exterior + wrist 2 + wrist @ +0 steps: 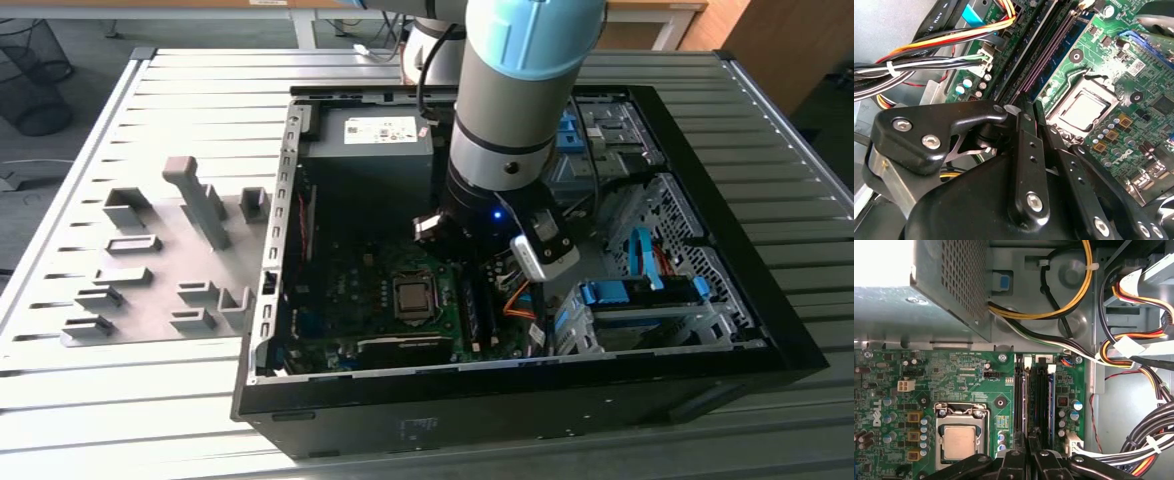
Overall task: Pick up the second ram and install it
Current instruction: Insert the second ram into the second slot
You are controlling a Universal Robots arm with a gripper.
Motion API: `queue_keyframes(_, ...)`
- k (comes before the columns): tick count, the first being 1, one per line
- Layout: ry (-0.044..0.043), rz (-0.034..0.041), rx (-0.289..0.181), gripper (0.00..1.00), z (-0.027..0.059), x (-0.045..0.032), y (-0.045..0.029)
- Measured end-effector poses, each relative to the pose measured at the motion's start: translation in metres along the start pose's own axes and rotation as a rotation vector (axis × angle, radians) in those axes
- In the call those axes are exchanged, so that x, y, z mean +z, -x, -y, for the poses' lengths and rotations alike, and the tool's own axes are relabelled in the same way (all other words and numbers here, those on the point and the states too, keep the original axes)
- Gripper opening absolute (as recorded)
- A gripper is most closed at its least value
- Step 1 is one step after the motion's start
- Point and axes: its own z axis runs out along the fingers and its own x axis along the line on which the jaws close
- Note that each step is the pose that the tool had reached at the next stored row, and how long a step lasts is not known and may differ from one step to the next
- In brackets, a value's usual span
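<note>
Blue-green second ram [1049, 405] in motherboard [964, 385] slot | just beside fingers [1027, 452] | fingers closed, most likely holding a ram stick

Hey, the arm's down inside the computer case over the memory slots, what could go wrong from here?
1. The gripper sits right over the narrow memory slots; a slight offset or tilt could load the slot walls.
2. The loose cable bundle lies close beside the slots and might snag the arm.
3. The processor sits exposed next to the slots.
</note>
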Motion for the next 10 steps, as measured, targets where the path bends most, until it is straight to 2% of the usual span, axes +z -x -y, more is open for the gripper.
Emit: queue_keyframes(10,-0.0006,-0.0003,0.0,0.14,-0.0001,-0.0012,0.0016)
